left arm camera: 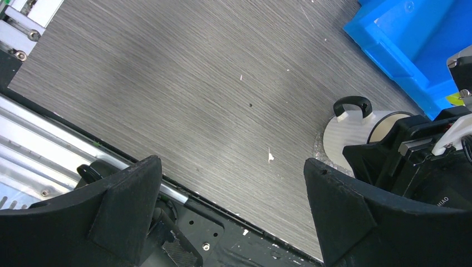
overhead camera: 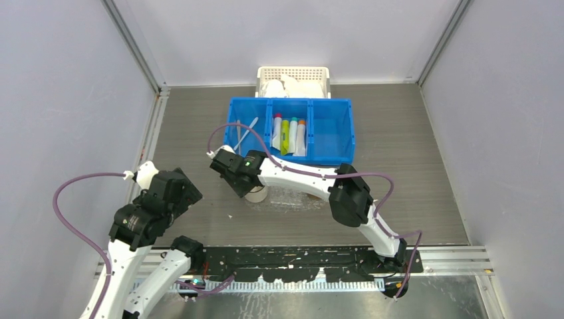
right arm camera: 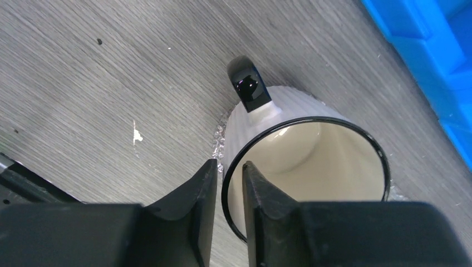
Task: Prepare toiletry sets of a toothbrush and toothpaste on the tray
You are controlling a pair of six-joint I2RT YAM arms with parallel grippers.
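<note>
A white mug (right arm camera: 311, 144) with a black rim and handle stands on the clear tray (overhead camera: 292, 197), whose crinkled edge glints beside it (right arm camera: 218, 139). My right gripper (right arm camera: 229, 164) straddles the mug's rim, one finger outside and one inside, with a thin gap on each side: narrowly open. Toothbrushes (overhead camera: 245, 133) lie in the left compartment of the blue bin (overhead camera: 332, 143). Toothpaste tubes (overhead camera: 289, 135) lie in its middle compartment. My left gripper (left arm camera: 231, 164) hangs wide open over bare table near the front edge, left of the mug (left arm camera: 348, 133), holding nothing.
A white perforated basket (overhead camera: 293, 78) with white items stands behind the blue bin at the back wall. The blue bin's right compartment looks empty. A metal rail and black base plate run along the table's near edge (left arm camera: 183, 194).
</note>
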